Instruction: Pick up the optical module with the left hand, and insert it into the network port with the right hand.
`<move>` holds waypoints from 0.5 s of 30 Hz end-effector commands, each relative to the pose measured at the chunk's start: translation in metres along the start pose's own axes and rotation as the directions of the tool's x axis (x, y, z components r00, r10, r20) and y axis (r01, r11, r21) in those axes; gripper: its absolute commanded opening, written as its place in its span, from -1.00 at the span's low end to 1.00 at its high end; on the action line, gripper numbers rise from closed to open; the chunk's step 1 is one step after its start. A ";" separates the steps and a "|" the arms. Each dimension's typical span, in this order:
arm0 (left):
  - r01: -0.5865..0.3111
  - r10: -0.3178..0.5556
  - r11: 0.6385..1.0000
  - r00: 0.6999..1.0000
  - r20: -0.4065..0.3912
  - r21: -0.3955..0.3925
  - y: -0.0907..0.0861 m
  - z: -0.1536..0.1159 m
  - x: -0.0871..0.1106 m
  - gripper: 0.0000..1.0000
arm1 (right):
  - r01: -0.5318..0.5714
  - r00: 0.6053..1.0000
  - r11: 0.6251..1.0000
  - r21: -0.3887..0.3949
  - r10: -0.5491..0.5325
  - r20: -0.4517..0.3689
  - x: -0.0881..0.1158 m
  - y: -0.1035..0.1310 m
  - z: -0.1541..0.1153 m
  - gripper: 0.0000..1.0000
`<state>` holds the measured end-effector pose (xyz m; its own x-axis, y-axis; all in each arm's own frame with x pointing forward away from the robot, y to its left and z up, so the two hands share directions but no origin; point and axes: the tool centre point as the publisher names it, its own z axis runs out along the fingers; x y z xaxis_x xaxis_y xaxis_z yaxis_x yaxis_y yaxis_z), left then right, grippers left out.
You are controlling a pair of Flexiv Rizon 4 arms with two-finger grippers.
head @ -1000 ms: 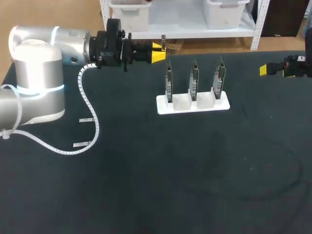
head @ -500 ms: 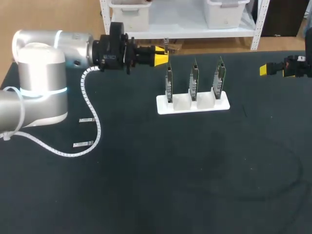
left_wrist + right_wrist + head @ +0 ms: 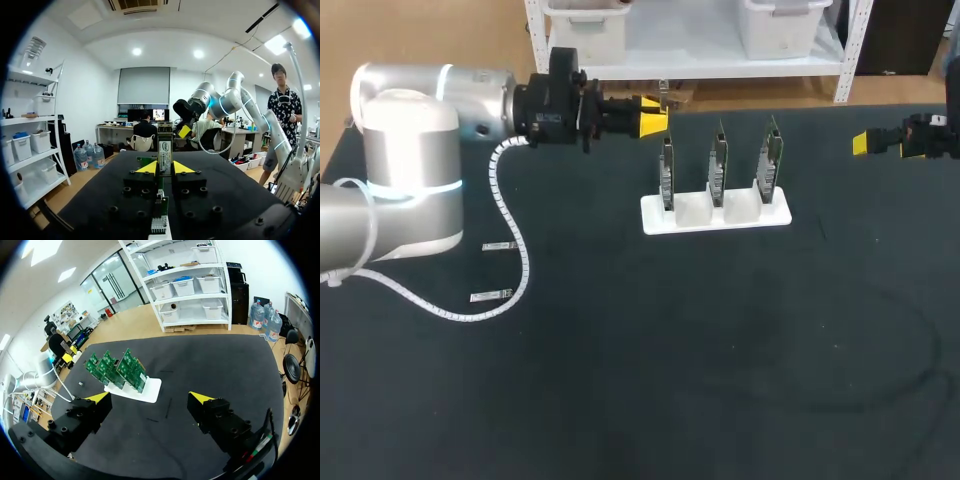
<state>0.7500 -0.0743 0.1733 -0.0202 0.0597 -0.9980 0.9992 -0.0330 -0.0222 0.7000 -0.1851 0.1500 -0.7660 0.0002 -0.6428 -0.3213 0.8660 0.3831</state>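
Observation:
The optical module [image 3: 663,95], a slim silver piece, stands upright between the yellow tips of my left gripper [image 3: 656,116], which is shut on it just behind the leftmost circuit board. In the left wrist view the module [image 3: 165,151] rises from between the tips of the left gripper [image 3: 165,168], with a green board [image 3: 160,201] below. Three green boards stand upright in a white holder [image 3: 740,217]; their ports are too small to make out. My right gripper [image 3: 868,143] hovers at the table's right edge, open and with nothing in it. In its own view the right gripper [image 3: 150,399] faces the boards [image 3: 117,369].
Two more small modules [image 3: 496,246] [image 3: 490,295] lie flat on the black table at the left, beside the left arm's white coiled cable [image 3: 510,230]. A faint dark mark curves over the table at the front right [image 3: 910,370].
My left gripper has shifted a little to the right with the module, closer to the leftmost board. The right arm has not moved.

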 end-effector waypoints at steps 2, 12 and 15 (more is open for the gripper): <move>0.000 0.000 1.000 1.000 -0.002 0.007 0.006 0.004 0.003 -1.00 | 0.000 1.000 1.000 0.000 0.000 0.000 0.000 0.000 0.000 1.00; 0.010 -0.010 1.000 1.000 -0.001 0.015 0.007 0.007 0.006 -1.00 | 0.000 1.000 1.000 0.000 0.000 0.000 0.000 0.000 0.000 1.00; 0.014 -0.014 1.000 1.000 -0.002 0.010 0.006 0.005 0.007 -1.00 | 0.000 1.000 1.000 0.000 0.000 0.000 0.000 0.000 0.000 1.00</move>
<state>0.7544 -0.0800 0.1664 -0.0328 0.0608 -0.9976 0.9986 -0.0397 -0.0352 0.7000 -0.1851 0.1500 -0.7660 0.0002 -0.6428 -0.3213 0.8660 0.3831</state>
